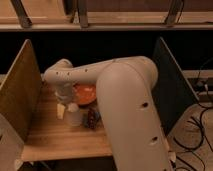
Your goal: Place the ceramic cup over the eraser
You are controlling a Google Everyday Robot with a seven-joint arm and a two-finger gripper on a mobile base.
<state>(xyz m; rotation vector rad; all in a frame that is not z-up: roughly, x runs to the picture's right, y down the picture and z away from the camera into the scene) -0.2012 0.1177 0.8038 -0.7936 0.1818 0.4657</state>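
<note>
Counter (47, 142) walled by left panel (20, 95) and right panel (171, 82); you have bare wood open ahead of ceramic cup (75, 117) to front edge. End effector (64, 106) over left rear, jaws wide, holding nothing, just beside cup. Cup small, plain white, upright, near orange bowl (86, 94).

Forearm (125, 115), cut off at the lower edge, hides the right half of the table (50, 136) and with it the eraser. Gripper (65, 104), at 10 o'clock of the ceramic cup (75, 117), is not separable from the wrist; the dark item (92, 119) at the cup's 3 o'clock and the orange bowl (83, 94) at 1 o'clock are part-covered
</note>
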